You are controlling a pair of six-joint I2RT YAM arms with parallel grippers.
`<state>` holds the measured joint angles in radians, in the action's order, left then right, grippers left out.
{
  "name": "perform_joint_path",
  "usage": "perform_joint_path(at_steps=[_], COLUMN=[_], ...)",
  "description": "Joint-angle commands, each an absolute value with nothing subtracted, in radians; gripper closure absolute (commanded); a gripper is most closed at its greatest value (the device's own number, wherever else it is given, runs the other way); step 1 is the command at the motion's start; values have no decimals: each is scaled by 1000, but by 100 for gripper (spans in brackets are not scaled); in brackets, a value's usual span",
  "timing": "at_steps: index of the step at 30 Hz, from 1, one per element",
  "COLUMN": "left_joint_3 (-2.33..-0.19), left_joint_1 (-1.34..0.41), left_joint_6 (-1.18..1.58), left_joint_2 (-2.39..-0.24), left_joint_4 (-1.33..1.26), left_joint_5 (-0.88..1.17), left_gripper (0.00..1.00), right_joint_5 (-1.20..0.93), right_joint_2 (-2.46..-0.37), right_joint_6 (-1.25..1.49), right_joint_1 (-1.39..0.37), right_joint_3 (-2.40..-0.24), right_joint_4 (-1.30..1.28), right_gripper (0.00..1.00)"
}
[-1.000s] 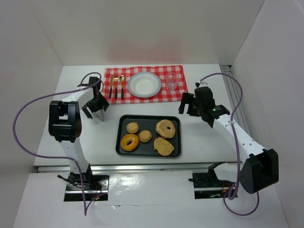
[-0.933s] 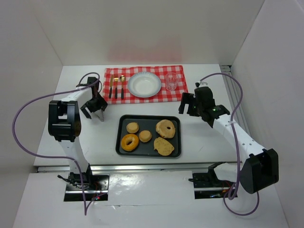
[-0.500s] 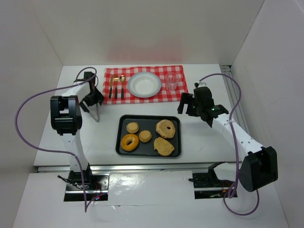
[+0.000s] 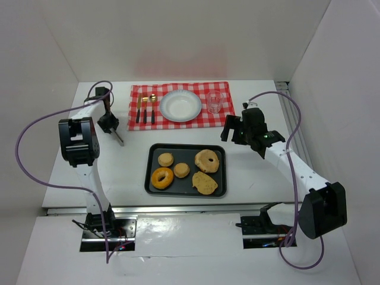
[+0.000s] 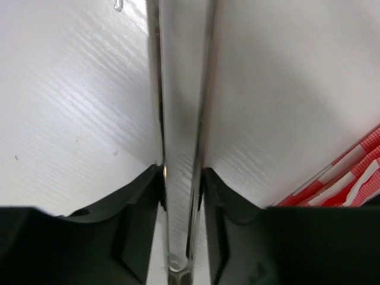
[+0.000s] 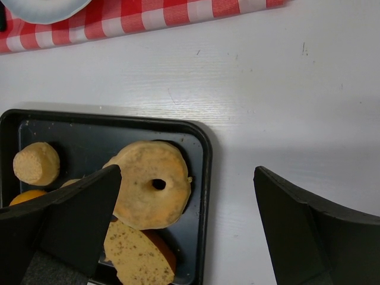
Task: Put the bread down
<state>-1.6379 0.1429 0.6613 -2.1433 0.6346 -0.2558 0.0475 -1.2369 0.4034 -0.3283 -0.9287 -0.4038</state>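
Several pieces of bread lie in a black tray: a bagel, a speckled flat slice, a glazed donut and two small rounds. My left gripper is left of the tray over bare table, shut on metal tongs whose two arms are squeezed close together. My right gripper hangs open above the tray's right edge, with nothing between its fingers.
A red checked cloth at the back holds a white plate, a clear glass and cutlery. White walls close in the table on three sides.
My left arm has swung left and back, away from the tray, and its jaws have squeezed the tongs nearly together. The right arm has barely moved.
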Motion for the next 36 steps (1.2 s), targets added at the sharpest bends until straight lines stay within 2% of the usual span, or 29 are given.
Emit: perform_joint_path(at_steps=[1, 2, 4, 9, 11, 17, 21, 27, 36], left_joint_3=[-1615, -1615, -1615, -1601, -1574, -1447, -1369, -1159, -1095], left_joint_1=[149, 149, 149, 112, 85, -112, -285, -445, -736], left_joint_6=[646, 646, 646, 586, 522, 404, 379, 445, 607], left_joint_2=[-2106, -2073, -2028, -1820, -1721, -1499, -1375, -1140, -1009], left_joint_4=[608, 607, 635, 644, 653, 716, 814, 883, 946], left_joint_5=[-229, -229, -245, -223, -133, 47, 41, 84, 156], left_gripper=[57, 62, 64, 64, 64, 61, 57, 55, 49], right_joint_5=[43, 43, 43, 43, 43, 63, 95, 161, 170], right_joint_2=[-1239, -1239, -1239, -1220, -1209, -1172, -1140, -1106, -1097], right_joint_6=[408, 408, 408, 408, 408, 408, 399, 408, 408], right_joint_1=[-324, -324, -324, -324, -324, -324, -324, -324, -324], right_joint_3=[-934, -934, -934, -934, -943, -954, -973, -991, -991], right_joint_4=[-353, -353, -353, -364, -373, -396, -431, -463, -474], right_gripper=[0, 0, 0, 0, 0, 0, 0, 0, 0])
